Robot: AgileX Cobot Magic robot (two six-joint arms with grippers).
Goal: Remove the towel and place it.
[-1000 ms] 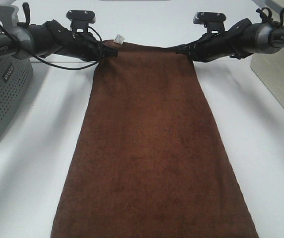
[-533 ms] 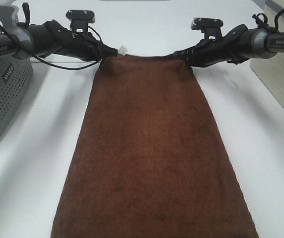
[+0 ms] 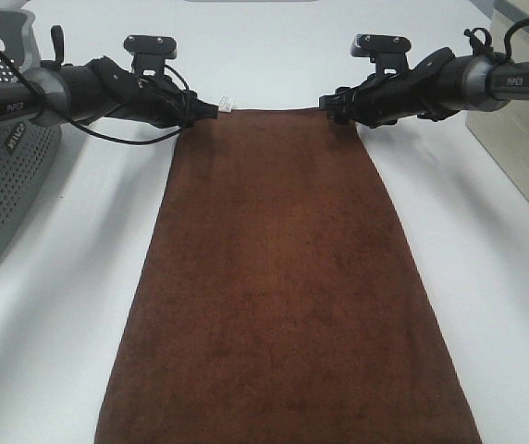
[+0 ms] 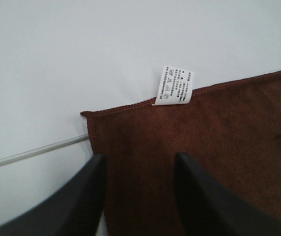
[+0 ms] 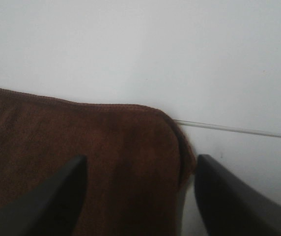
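The towel (image 3: 283,287) lies spread flat and lengthwise on the white surface (image 3: 486,277), its near end running out of the exterior high view and its far short edge lying straight between the two arms. At the far left corner the left gripper (image 3: 211,108) sits low over the cloth; in the left wrist view its fingers (image 4: 84,196) stand apart, released, with the corner of the towel (image 4: 180,162) and the small white tag (image 4: 175,86) lying free beyond them. At the far right corner the right gripper (image 3: 327,104) also has its fingers (image 5: 57,196) spread apart over the towel (image 5: 81,147), clamping nothing. A grey perforated basket (image 3: 1,176) stands at the left edge
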